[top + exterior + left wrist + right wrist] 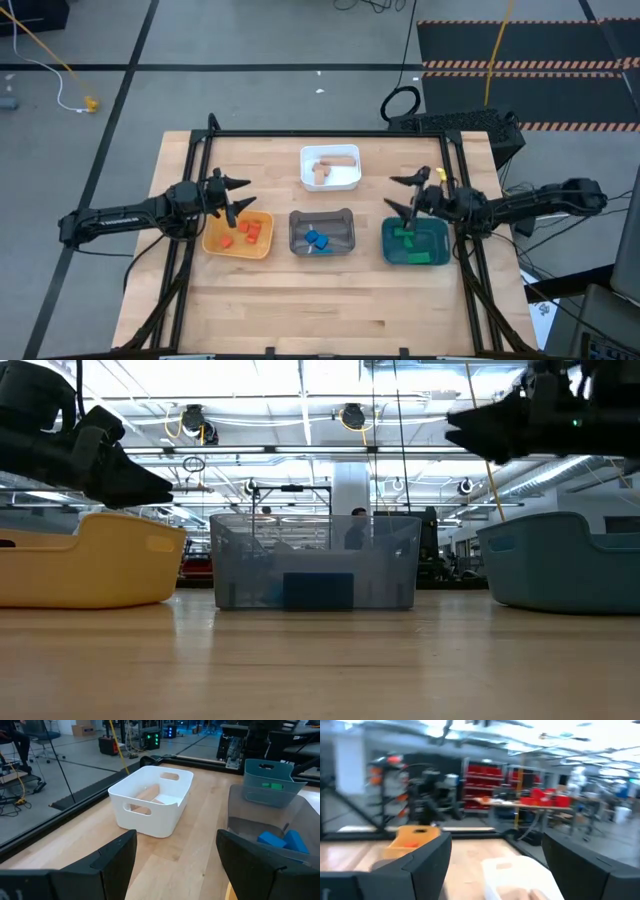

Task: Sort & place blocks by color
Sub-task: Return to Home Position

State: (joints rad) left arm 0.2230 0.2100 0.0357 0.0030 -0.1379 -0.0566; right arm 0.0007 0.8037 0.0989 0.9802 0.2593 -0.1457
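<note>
Looking basically finished: nothing loose on the light wooden table [330,300], probably just parking the arms to go. Across the middle, left to right: yellow plastic tray [215,246] with red-orange blocks [245,233], see-through grey tray [297,245] with blue blocks [317,240], teal tray [386,250] with green blocks [405,238]. Above centre: white tray [350,185] with tan wooden blocks [322,170]. Left gripper [240,199] spread wide and empty over the yellow tray's upper edge; right gripper [398,193] likewise gaping and empty at the teal tray's upper left corner.
</note>
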